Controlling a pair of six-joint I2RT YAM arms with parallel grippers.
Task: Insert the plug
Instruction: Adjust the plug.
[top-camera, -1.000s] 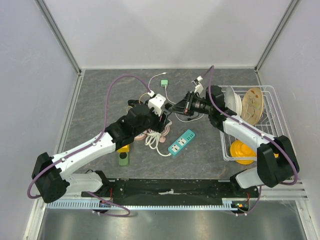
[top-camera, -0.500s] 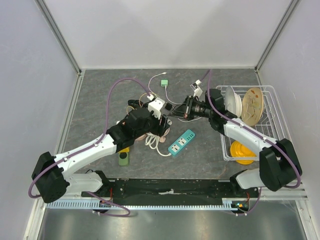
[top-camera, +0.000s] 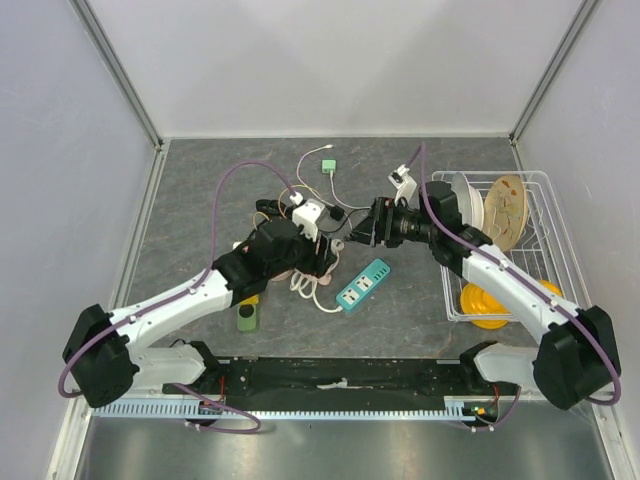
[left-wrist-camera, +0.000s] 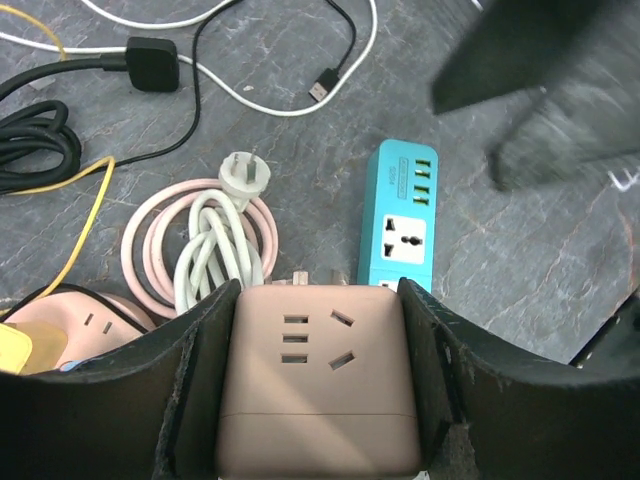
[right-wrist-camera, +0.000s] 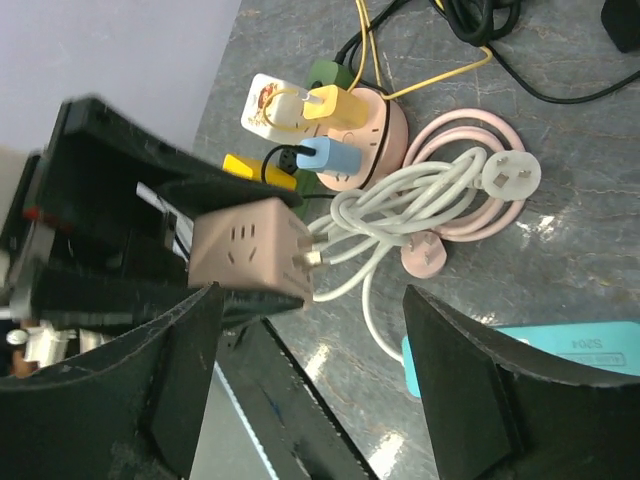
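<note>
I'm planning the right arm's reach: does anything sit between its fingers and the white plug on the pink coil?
Nothing visible does. The white plug lies exposed on the pink cable coil; the pink cube socket in the left gripper sits aside.

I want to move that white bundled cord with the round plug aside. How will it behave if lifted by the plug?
The white cord is probably floppy: its loops are knotted loosely, so the bundle would likely dangle below the plug. Being thick, it likely has some weight. It lies across the pink coil, so it may drag that along.
</note>
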